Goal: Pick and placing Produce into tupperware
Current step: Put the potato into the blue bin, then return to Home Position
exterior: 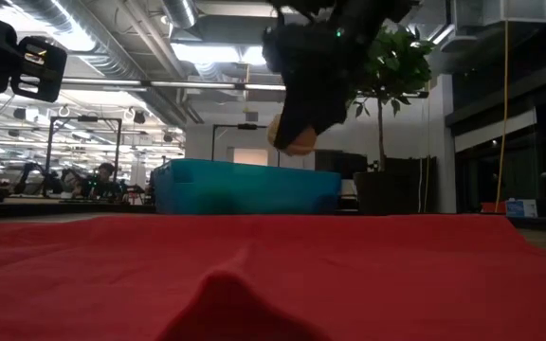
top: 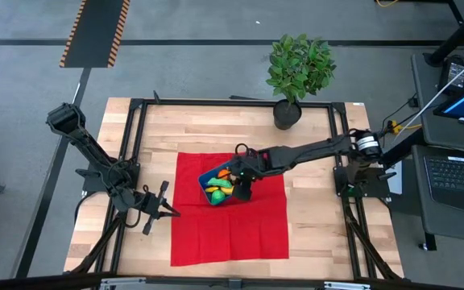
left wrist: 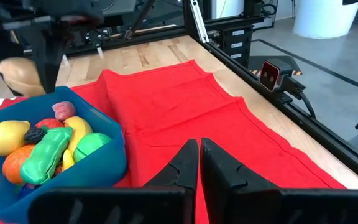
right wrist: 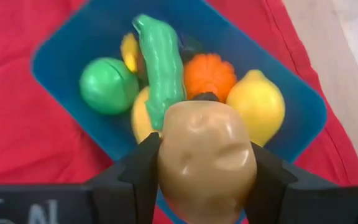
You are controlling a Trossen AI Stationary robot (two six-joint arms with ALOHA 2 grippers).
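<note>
Right tool (right wrist: 207, 163) is clamped on a tan potato (right wrist: 207, 158), held above the blue tub (top: 208, 179) at frame centre in the high view, on the red cloth (top: 232, 229). Lemon (right wrist: 257, 102), orange piece (right wrist: 210, 74), green pod (right wrist: 160, 68) and green ball (right wrist: 107, 85) are seen inside. Left tool (top: 170, 211) is noted lower left over the counter (top: 312, 217), fingers together, nothing held.

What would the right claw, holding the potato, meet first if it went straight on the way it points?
Most likely the produce in the blue container: the right claw with the potato points down over the lemon and green pod. Depth is unclear.
</note>
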